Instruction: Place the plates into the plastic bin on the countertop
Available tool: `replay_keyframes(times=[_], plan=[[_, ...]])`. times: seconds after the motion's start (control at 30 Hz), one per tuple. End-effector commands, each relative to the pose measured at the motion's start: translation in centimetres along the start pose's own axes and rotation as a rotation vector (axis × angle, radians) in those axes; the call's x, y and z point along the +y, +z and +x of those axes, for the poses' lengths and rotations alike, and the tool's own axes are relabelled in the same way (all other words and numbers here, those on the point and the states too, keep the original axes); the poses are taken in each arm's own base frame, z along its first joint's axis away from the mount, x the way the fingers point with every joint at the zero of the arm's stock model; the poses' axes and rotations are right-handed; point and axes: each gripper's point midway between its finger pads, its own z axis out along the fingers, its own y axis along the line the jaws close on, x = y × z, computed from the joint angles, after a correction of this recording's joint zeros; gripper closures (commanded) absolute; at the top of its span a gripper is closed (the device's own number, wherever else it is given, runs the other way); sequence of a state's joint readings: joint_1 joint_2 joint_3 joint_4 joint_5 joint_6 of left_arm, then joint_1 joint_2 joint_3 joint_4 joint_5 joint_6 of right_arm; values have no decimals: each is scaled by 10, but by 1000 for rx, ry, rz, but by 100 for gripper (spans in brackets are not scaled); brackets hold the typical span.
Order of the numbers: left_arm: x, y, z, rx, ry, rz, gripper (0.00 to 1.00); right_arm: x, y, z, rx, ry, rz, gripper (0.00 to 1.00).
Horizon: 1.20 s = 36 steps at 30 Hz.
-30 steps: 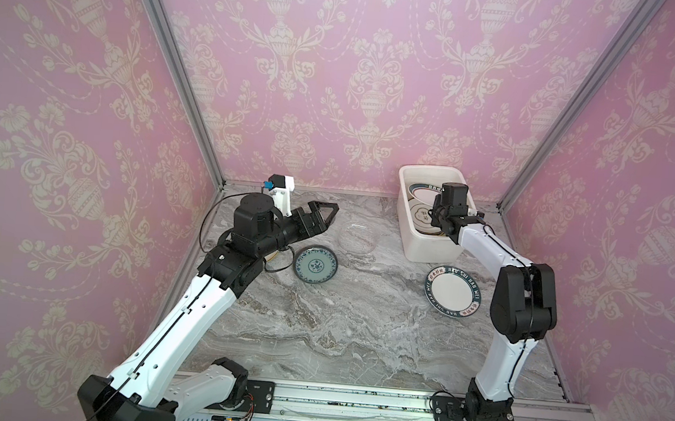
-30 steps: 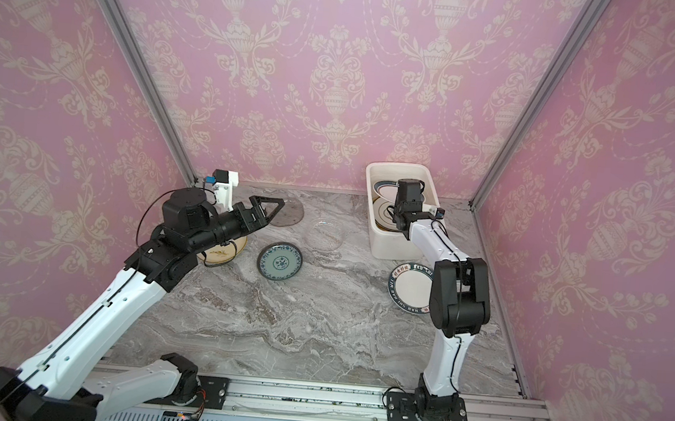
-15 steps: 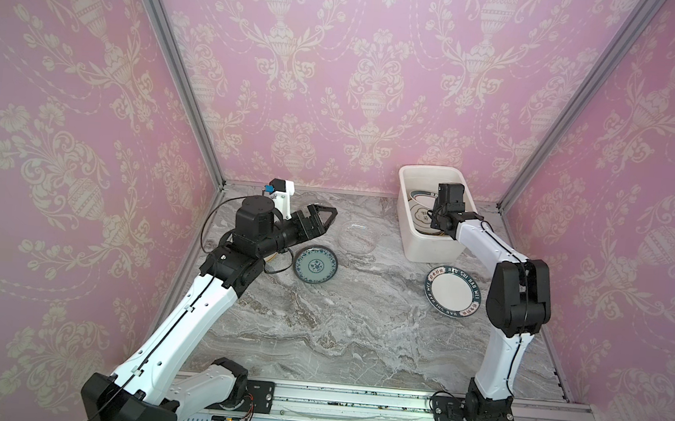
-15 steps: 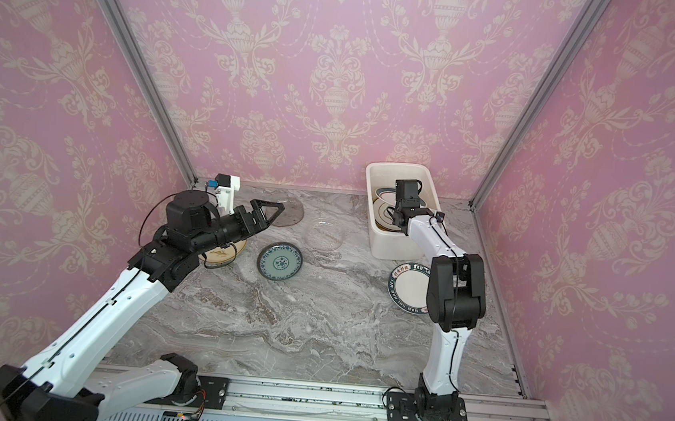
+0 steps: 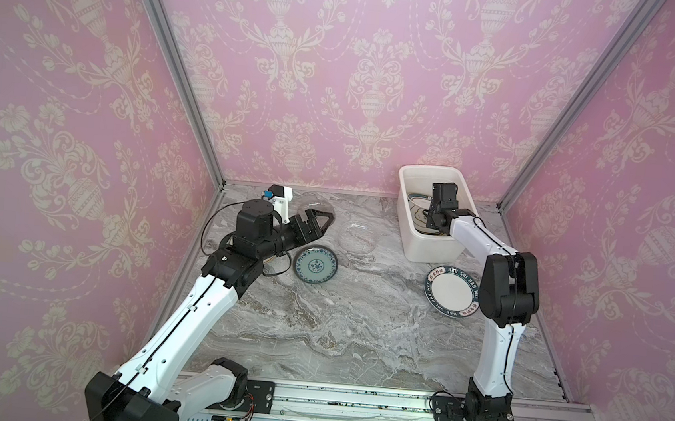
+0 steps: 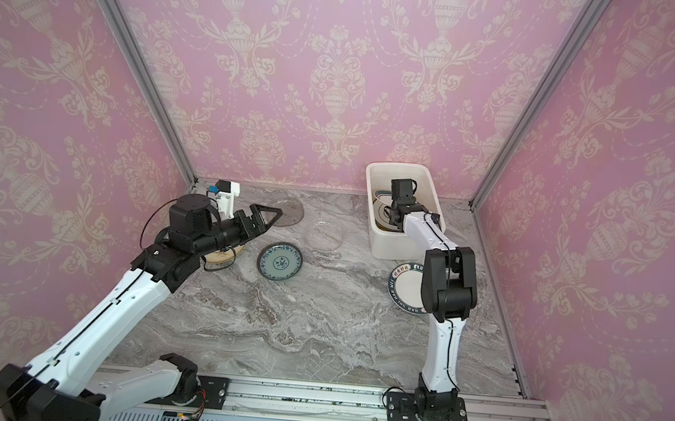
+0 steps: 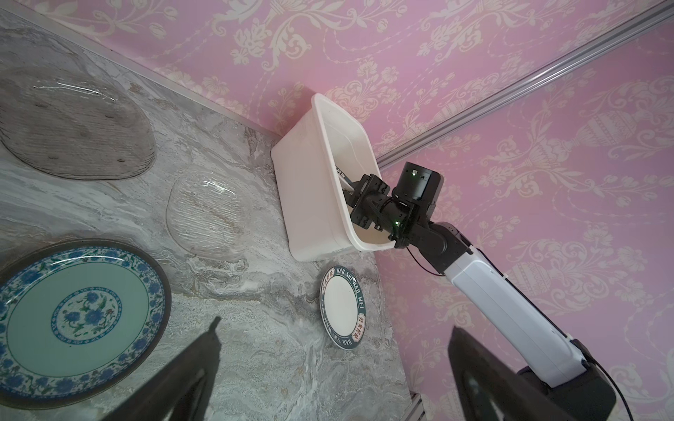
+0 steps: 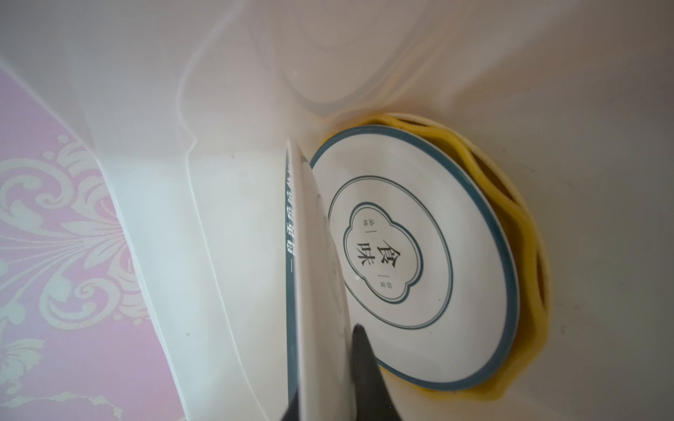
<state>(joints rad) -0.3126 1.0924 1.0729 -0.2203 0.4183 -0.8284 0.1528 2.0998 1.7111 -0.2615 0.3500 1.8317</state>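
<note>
Plainly, the right gripper (image 8: 324, 371), pinching a white dark-rimmed plate (image 8: 313, 255) on edge inside the plastic bin (image 5: 432, 249) at the countertop's (image 5: 338, 324) back right corner, could chip it if released high above the flat plate (image 8: 419, 255) beneath. The left gripper (image 5: 322, 224) hangs spread wide, empty. Counted: three white dark-rimmed plates, one clear glass plate (image 5: 357, 238), one smoky glass plate (image 7: 73, 127), one teal plate (image 5: 315, 266), one yellow scalloped plate (image 8: 470, 155), one half-hidden cream plate (image 6: 221, 256), one bin.

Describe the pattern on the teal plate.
Teal plate: blue floral centre and border, dark rim; clearest in the left wrist view.
</note>
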Motion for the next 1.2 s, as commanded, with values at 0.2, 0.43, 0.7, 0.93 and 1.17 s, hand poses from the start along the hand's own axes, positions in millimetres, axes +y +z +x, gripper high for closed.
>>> replay_keyframes(times=[0.2,0.43,0.7,0.93,1.17], plan=[[12,-14,10,23,-39,-15,1,7,10,7,-23,35,-10,96],[17,-18,12,24,-52,-30,1,4,17,9,-22,38,9,90],[19,-21,8,15,-56,-39,1,-4,19,10,-15,45,42,66],[23,-21,9,21,-65,-47,1,-14,18,11,2,42,95,51],[25,-22,11,23,-71,-59,1,-29,26,16,39,49,171,38]])
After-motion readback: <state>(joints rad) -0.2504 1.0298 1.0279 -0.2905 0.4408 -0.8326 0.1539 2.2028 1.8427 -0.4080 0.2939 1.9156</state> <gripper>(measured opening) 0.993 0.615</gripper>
